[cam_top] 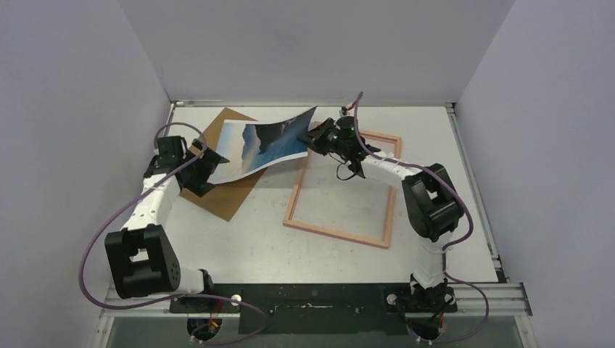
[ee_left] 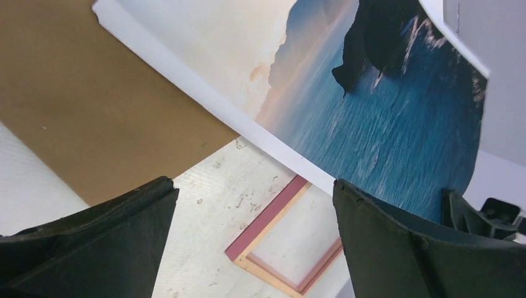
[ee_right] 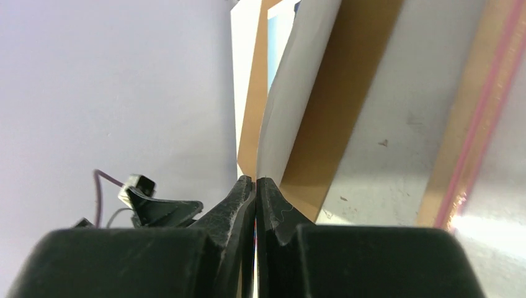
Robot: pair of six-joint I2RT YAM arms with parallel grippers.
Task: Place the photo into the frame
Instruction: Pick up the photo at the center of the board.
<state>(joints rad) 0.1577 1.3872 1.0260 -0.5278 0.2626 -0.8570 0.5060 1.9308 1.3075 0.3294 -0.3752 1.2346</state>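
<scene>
Top external: the photo (cam_top: 265, 141) hangs bowed above the desk (cam_top: 435, 138), right claw (cam_top: 312, 137) clamped on its right edge, left claw (ee_left: 253, 186) spread wide, gripping nothing. Advice: carry the print over the frame (cam_top: 337, 230); lower flat, corners aligned.

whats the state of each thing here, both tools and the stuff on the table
left tool: open, holding nothing
right tool: shut on one edge of the photo
photo: lifted, bowed, picture side up
frame: flat on the table, empty
backing panel: flat on the table, partly under the photo
</scene>
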